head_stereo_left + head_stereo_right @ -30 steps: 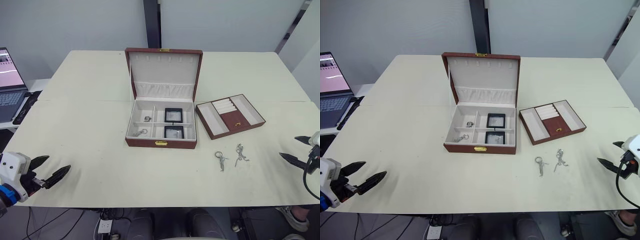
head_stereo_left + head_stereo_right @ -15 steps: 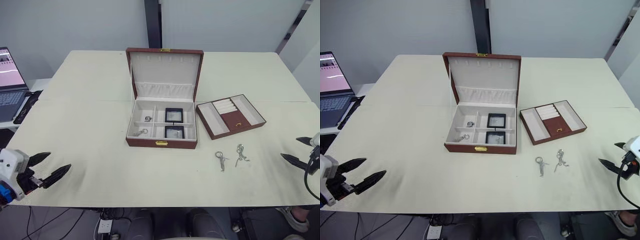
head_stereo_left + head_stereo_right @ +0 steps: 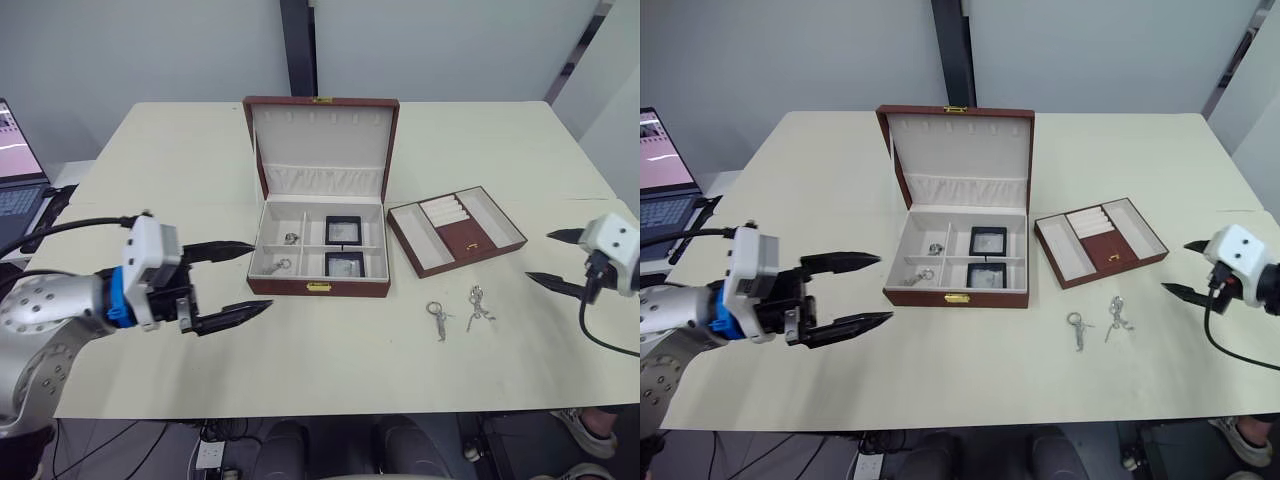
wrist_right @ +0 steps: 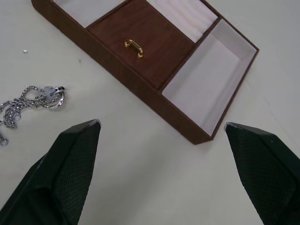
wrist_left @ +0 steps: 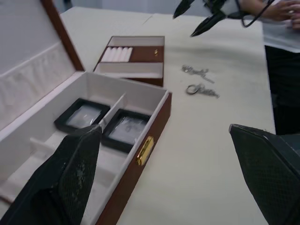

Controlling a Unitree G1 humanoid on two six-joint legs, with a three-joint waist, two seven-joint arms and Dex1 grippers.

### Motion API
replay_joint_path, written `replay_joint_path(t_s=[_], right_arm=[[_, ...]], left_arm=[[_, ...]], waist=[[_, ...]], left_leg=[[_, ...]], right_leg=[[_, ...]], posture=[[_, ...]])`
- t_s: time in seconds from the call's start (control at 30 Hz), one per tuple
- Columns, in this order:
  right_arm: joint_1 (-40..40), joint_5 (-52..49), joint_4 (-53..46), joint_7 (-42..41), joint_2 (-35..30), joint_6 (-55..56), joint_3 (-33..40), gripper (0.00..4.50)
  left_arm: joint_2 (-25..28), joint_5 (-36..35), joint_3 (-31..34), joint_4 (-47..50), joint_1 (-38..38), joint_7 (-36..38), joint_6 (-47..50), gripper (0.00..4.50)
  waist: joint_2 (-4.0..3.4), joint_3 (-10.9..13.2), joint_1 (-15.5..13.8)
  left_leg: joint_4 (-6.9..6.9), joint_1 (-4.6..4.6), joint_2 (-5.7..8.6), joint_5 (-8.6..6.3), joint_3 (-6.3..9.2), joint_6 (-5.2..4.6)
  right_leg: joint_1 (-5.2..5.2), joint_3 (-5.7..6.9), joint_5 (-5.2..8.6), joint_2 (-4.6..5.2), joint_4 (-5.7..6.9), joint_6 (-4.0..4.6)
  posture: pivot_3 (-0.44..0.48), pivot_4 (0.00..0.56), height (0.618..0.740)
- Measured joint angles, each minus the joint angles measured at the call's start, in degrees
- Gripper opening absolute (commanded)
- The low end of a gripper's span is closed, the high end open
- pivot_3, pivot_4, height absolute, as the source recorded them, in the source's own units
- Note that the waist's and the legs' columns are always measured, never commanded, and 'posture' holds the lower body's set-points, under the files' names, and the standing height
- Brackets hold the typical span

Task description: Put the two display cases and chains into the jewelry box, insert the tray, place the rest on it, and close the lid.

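Jewelry box (image 3: 320, 285) sitting at the centre of the cream tabletop (image 3: 330, 365); lid (image 3: 320, 140) standing upright at the box's 12 o'clock edge, cream lining and gathered pocket facing forward; gold clasp showing on the front wall.

Two display cases (image 3: 345, 229) lying flat in the box's right-hand compartments, one at 12 o'clock of the other (image 3: 344, 264), a divider running between them; two small silvery pieces (image 3: 280, 265) lying in the left compartments, too small to identify.

Tray (image 3: 456, 231) resting on the tabletop at 3 o'clock of the box, just beside it and apart, angled slightly; maroon centre panel with gold pull facing up, ring rolls at its far end; nothing sitting in its side slots.

Two silvery chains (image 3: 438, 321) lying loose on the tabletop at 6 o'clock of the tray, side by side and near each other (image 3: 476, 307), not touching.

Left gripper (image 3: 233, 281) hovering over the tabletop at 9 o'clock of the box, close to its front-left corner; fingers spread wide, holding nothing, tips pointing toward the box.

Right gripper (image 3: 553, 260) hovering at 3 o'clock of the tray, near the right tabletop edge; fingers spread wide, empty; in the right wrist view the tray's near corner is lying between them.

Laptop (image 3: 662, 175) sitting open off the tabletop's left edge at 9 o'clock.
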State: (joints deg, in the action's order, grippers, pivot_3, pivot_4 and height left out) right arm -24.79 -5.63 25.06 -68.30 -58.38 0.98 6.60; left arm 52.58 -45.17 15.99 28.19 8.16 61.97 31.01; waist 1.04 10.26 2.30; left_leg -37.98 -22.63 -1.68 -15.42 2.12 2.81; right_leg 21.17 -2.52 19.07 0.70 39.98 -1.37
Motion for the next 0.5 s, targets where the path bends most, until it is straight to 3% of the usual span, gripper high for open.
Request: replay_joint_path(t_s=[0.23, 0.5], right_arm=[[-13.2, 7.9, 12.4, -0.2, 2.4, 4.9, -10.1, 4.48], [-19.1, 15.6, 22.8, 4.4, 6.8, 10.0, -16.4, 4.48]], left_arm=[[-1.0, -3.4, -3.7, 1.0, 7.0, -0.8, 3.3, 4.50], [-1.8, -4.0, -4.7, 2.2, 7.7, -1.9, 3.8, 4.50]], waist=[[0.00, 0.0, 0.0], [0.00, 0.0, -0.1]], left_leg=[[-0.04, -0.03, 0.00, 0.00, 0.00, 0.01], [-0.07, -0.08, 0.00, 0.02, -0.01, 0.02]], right_leg=[[0.03, 0.00, 0.00, 0.00, 0.00, 0.00], [0.09, -0.02, 0.00, 0.00, 0.02, 0.01]], posture=[[0.000, 0.150, 0.740], [0.000, 0.150, 0.740]])
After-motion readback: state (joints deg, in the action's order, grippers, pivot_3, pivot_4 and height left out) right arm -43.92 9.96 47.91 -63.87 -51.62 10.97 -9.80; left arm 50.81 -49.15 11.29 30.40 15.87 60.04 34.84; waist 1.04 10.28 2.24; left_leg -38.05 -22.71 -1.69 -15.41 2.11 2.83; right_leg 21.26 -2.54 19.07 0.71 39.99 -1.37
